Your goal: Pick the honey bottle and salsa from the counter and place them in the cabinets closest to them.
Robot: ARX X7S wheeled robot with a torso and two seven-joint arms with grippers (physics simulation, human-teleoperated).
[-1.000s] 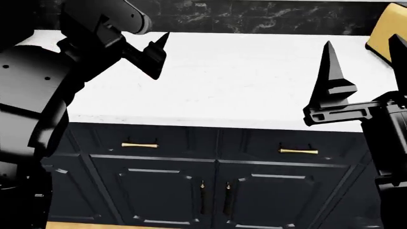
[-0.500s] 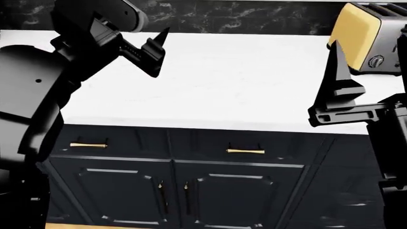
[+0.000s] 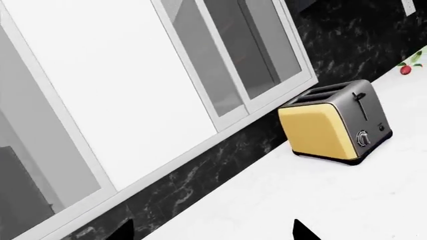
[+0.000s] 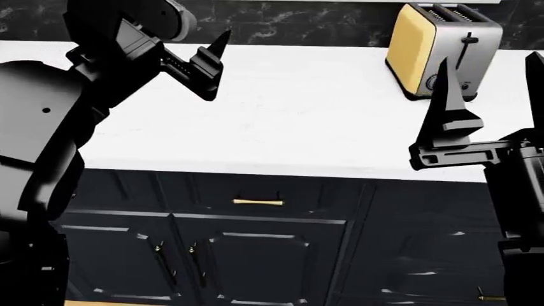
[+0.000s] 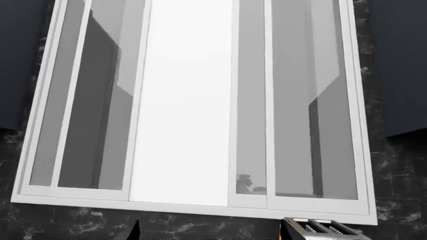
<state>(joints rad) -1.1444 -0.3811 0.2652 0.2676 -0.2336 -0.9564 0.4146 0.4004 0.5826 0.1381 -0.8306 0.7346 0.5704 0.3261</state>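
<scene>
We looked down over a broad white marble-look counter with faint grey veins, backed by a black, white-veined splashback. Beneath its front edge ran dark navy cabinets with a brass drawer pull and paired panelled doors. A toaster with yellow sides and a brushed-metal front stood on the counter near the back wall, toward our right. Our left gripper hung over the left part of the slab, and our right gripper stood raised at the right edge with its fingers pointing upward; both had their jaws spread wide and held nothing. In the left wrist view the same toaster sat on the white surface below a white-framed window, and at the far edge of that picture we saw a small red object with green, possibly a radish, though it was too small to be sure. The right wrist view faced the window squarely, with the toaster's slots just showing at its edge. We could see neither the honey bottle nor the salsa in any view.
</scene>
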